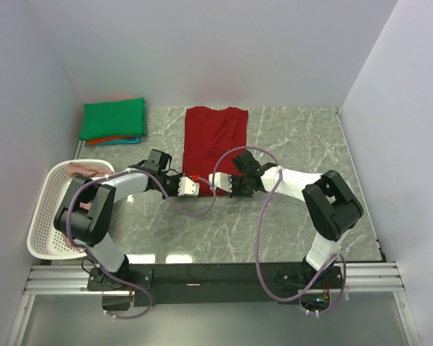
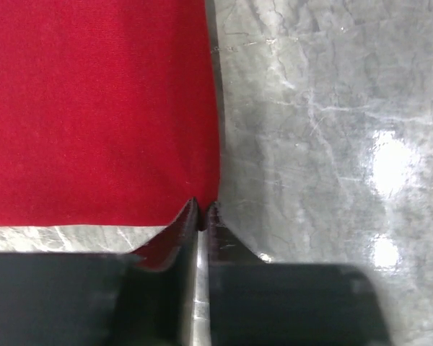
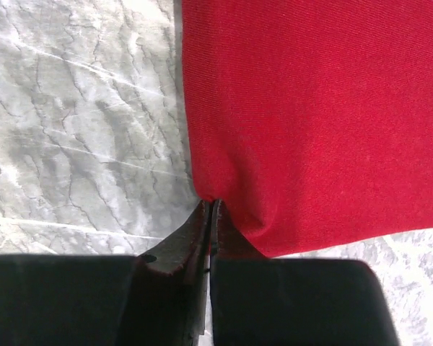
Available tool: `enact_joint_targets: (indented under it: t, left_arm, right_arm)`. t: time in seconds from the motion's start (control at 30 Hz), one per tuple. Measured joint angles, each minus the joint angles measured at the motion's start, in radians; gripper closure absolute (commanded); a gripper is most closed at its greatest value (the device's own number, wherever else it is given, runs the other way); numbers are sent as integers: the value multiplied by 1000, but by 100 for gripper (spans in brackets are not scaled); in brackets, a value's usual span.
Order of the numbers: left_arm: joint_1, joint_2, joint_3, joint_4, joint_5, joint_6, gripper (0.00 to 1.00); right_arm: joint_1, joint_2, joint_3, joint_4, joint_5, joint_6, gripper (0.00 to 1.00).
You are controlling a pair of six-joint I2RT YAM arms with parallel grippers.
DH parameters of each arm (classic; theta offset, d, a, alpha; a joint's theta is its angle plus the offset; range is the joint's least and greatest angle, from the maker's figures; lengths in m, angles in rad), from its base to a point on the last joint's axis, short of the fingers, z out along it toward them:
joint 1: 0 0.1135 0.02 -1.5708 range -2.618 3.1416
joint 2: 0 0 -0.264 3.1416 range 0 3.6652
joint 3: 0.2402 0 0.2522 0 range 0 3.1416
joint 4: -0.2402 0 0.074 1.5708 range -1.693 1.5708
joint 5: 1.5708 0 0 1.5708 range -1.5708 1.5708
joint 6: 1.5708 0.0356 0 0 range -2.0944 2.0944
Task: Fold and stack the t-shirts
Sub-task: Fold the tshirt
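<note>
Your folded stack sits at the worktop's far left corner, while the left gripper and right gripper each pinch tight on the near edge of the dark red t-shirt, which is not yet folded up.

Left gripper, right gripper, both clamped, apparently tilted downward

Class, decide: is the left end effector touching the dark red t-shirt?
Touching. The left wrist view shows the left end effector closed on a hem corner of the dark red t-shirt, with red cloth pinched between its fingertips.
</note>
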Motion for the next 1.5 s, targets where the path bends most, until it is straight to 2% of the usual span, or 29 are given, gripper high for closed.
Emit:
enact_joint_targets:
  t: [0.17,0.33,0.67,0.83,1.1,1.3,1.43,1.5]
  left_arm:
    - [5,0,33,-33,-3,-18,99]
    - [37,-4,114,-89,13,-39,99]
    - [56,-71,213,-162,31,-85,99]
    - [33,-160,192,-233,31,-73,100]
    - [-147,-403,52,-469,21,-43,100]
    - [-253,-571,47,-660,63,-105,100]
    - [-256,-575,103,-736,93,-152,100]
    - [-236,-529,151,-758,110,-162,100]
  right_arm:
    - [-10,0,26,-39,-6,21,100]
    - [-65,-6,128,-117,-35,51,100]
    - [-95,-95,254,-246,-73,62,100]
    - [-84,-177,178,-278,-84,62,100]
    - [4,-422,25,-418,-124,73,100]
    - [122,-679,-59,-581,-189,90,100]
    - [117,-713,-60,-628,-209,80,100]
    - [79,-658,-41,-655,-226,51,100]
